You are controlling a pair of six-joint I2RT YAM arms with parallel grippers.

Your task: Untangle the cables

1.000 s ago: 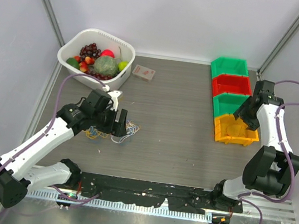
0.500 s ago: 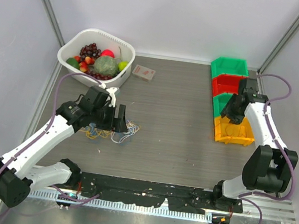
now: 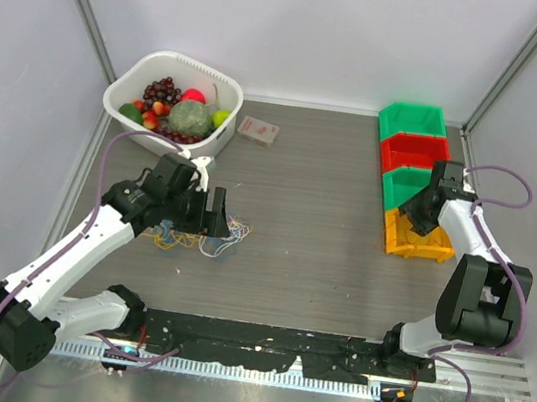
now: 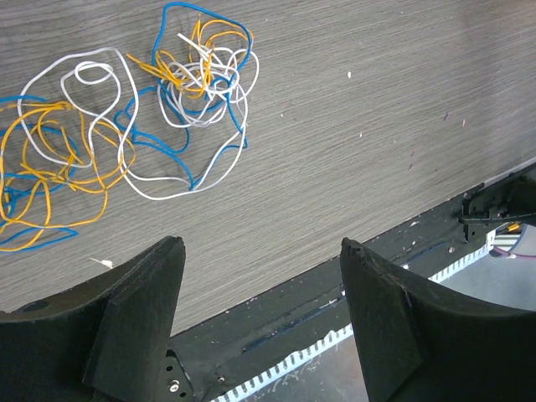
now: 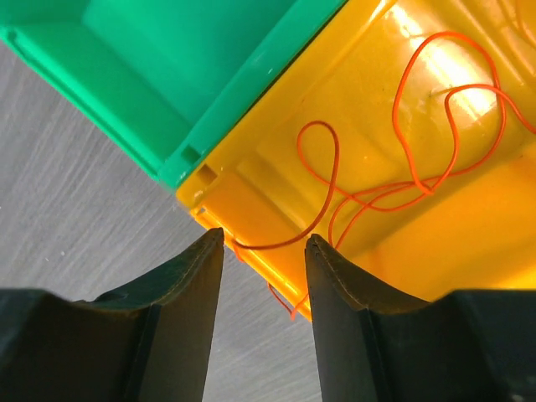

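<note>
The cables (image 3: 194, 240) lie as a loose tangle of thin yellow, blue and white cords on the grey table, left of centre. In the left wrist view the tangle (image 4: 201, 71) fills the upper left. My left gripper (image 3: 218, 216) is open and empty; it hangs above the table just near of the tangle (image 4: 261, 244). A red-orange cable (image 5: 336, 163) lies in the yellow bin (image 5: 276, 167), with one end hanging over its rim. My right gripper (image 5: 265, 236) is open above that rim; in the top view it (image 3: 419, 211) is over the yellow bin (image 3: 424, 243).
A white basket (image 3: 227, 89) of fruit stands at the back left, with a small box (image 3: 258, 130) beside it. Green (image 3: 412, 121), red (image 3: 415, 152) and green (image 5: 167, 50) bins line up behind the yellow one. A black rail (image 4: 402, 251) runs along the near edge.
My right gripper has swung left from over the yellow bin's middle to its left rim, and its forearm has dropped lower. The left arm has barely moved.
</note>
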